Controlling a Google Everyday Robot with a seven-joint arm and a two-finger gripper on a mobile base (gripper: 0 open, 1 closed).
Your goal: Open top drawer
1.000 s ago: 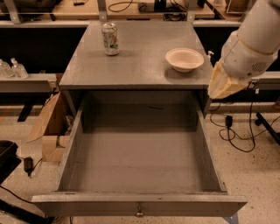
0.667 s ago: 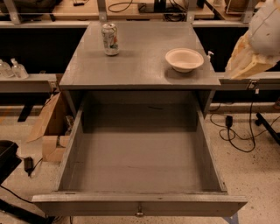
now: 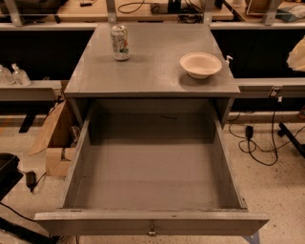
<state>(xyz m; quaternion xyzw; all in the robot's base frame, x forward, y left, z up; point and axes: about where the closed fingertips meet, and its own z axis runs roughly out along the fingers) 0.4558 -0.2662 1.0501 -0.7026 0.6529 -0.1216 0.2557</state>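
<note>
lab floor is pale speckled, with black cables looping across it on the right. workbench runs along the back, more cables on top of it. low grey shelves stick out on both sides of the cabinet; two small clear bottles sit on the left one.

grey cabinet top is in the centre. soda can stands upright near its back left. shallow cream bowl sits right side up towards the right edge. can and bowl are well apart.

top drawer is open, extended far out towards the camera from directly under the cabinet top. deep grey box, side walls and bare inner floor in full view. front panel runs along the bottom of the view, with a small round knob at its centre, wholly in view above the lower edge.

gripper: only a pale cream piece shows at the far right edge, level with the cabinet top, right of the bowl and well apart from it. not touching the drawer, the knob or anything on the cabinet. apart or together: can't tell, most of it is out of view.

open cardboard box sits on the floor just left of the drawer. black object at the lower left edge, can't tell what it is.
</note>
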